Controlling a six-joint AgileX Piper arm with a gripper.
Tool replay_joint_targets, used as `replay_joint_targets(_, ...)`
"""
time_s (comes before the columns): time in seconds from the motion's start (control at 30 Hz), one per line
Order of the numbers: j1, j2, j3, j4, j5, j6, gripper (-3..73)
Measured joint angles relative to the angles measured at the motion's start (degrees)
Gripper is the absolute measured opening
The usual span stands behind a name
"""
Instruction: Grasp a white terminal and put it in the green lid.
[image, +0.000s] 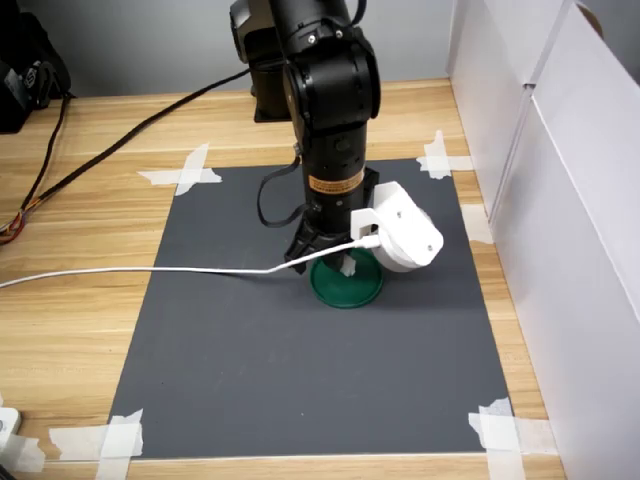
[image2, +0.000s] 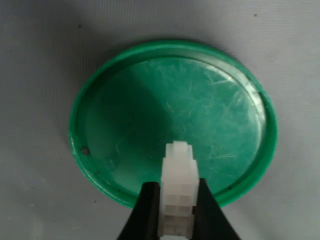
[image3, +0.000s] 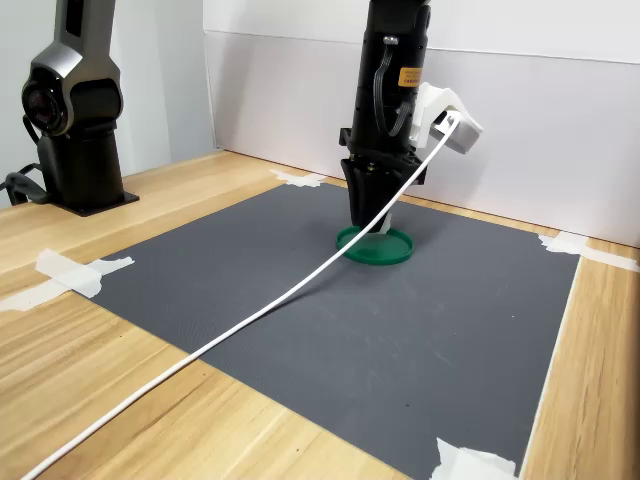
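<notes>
The green lid (image2: 200, 100) lies flat on the grey mat, seen in the first exterior view (image: 346, 289) and in the second exterior view (image3: 380, 248). My gripper (image2: 177, 200) is opening around the white terminal (image2: 179, 170), a small stepped plastic block upright between the black fingers. In the wrist view the terminal hangs over the lid's inner floor close to its rim. In the first exterior view the gripper (image: 335, 262) points straight down just above the lid, and the terminal (image: 347, 268) peeks out below it. Whether the terminal touches the lid cannot be told.
A grey mat (image: 250, 360) is taped to the wooden table at its corners. A white cable (image: 150, 272) runs from the wrist camera across the mat to the first exterior view's left. White panels (image: 560, 180) wall the first exterior view's right. A black stand (image3: 75, 120) is at the second exterior view's left.
</notes>
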Motion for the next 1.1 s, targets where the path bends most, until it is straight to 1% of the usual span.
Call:
replay_joint_targets(0.03,0.0,0.1,0.0,0.0,0.5,-0.4,18.8)
replay_joint_targets(0.1,0.0,0.5,0.0,0.0,1.4,-1.4,27.7)
replay_joint_targets(0.23,0.0,0.5,0.0,-0.5,1.4,-1.8,51.0)
replay_joint_targets(0.3,0.0,0.4,0.0,-0.7,0.9,-1.8,61.1)
replay_joint_targets(0.33,0.0,0.1,0.0,-0.7,0.6,-1.8,64.8)
replay_joint_targets(0.4,0.0,-0.9,0.0,-0.4,-0.9,-1.8,68.8)
replay_joint_targets(0.43,0.0,-1.5,0.0,-0.3,-1.8,-1.8,69.5)
replay_joint_targets(0.53,0.0,-4.3,0.0,0.6,-5.1,-1.8,70.6)
replay_joint_targets(0.63,0.0,-7.1,0.0,2.2,-6.5,-1.8,70.8)
replay_joint_targets(0.7,0.0,-8.9,0.0,3.6,-6.6,-1.8,70.0)
replay_joint_targets(0.77,0.0,-10.4,0.0,4.8,-6.5,-1.8,67.1)
replay_joint_targets(0.87,0.0,-13.1,0.0,7.3,-6.3,-1.8,57.8)
replay_joint_targets(0.93,0.0,-15.5,0.0,8.7,-6.5,-1.8,47.5)
replay_joint_targets(1.03,0.0,-20.3,0.5,10.2,-8.0,-1.8,28.9)
replay_joint_targets(1.1,0.0,-23.9,2.2,10.8,-10.0,-1.8,14.3)
